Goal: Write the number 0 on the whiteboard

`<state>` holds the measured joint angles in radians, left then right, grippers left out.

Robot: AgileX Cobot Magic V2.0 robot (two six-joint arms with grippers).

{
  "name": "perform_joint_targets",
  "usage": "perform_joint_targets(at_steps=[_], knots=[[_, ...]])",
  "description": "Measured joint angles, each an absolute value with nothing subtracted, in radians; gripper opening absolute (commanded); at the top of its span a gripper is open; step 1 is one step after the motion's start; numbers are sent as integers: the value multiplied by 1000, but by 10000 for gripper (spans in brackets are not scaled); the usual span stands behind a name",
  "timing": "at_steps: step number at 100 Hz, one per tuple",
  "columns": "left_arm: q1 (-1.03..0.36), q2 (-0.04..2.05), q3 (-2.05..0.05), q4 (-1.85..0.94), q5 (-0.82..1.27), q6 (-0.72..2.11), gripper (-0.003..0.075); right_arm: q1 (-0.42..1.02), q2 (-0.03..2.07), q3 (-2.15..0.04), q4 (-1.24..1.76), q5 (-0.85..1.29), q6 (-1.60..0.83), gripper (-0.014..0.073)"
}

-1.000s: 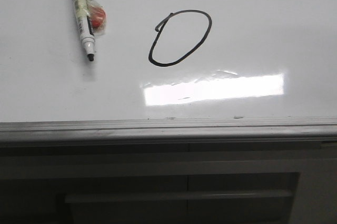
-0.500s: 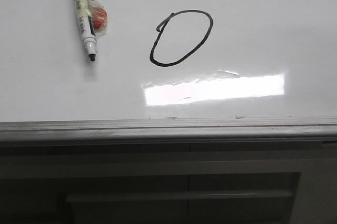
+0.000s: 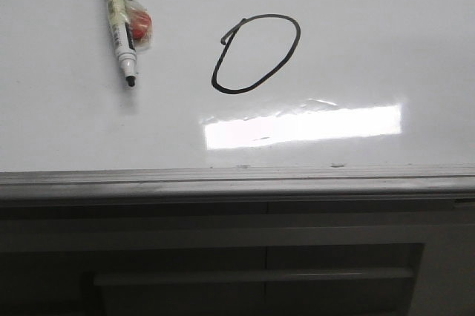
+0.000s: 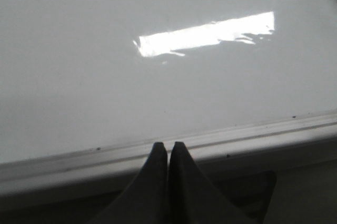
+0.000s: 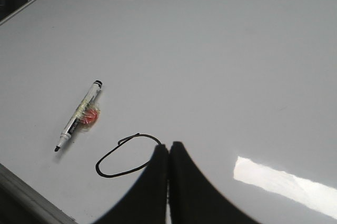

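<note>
Jaws (right, closed) above number 0 (image 5: 128,156)

A bright rectangular patch of reflected light (image 3: 303,125) lies across the glossy white surface, showing an overhead lamp out of view. Below the grey metal edge strip (image 3: 237,180) stands a dark grey panelled front (image 3: 260,257) with a pale horizontal bar (image 3: 252,277) across it and a thin vertical seam between two panels, all in shadow.
</note>
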<state>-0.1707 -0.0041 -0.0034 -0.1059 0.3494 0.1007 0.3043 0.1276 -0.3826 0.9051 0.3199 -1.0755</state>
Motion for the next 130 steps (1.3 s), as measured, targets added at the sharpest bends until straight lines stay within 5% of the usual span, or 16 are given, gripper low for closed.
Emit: perform_joint_targets(at_steps=[94,117,130], knots=[[-143,-4,1,-141,344,99,-20,304,128,-378,902,309,-1076,-69],[-143,-4,1,-141,344,99,-20,300,114,-283,808,6,-1058,-69],[-143,-4,1,-141,344,99,-20,296,109,-175,472,-130,-712,-69]])
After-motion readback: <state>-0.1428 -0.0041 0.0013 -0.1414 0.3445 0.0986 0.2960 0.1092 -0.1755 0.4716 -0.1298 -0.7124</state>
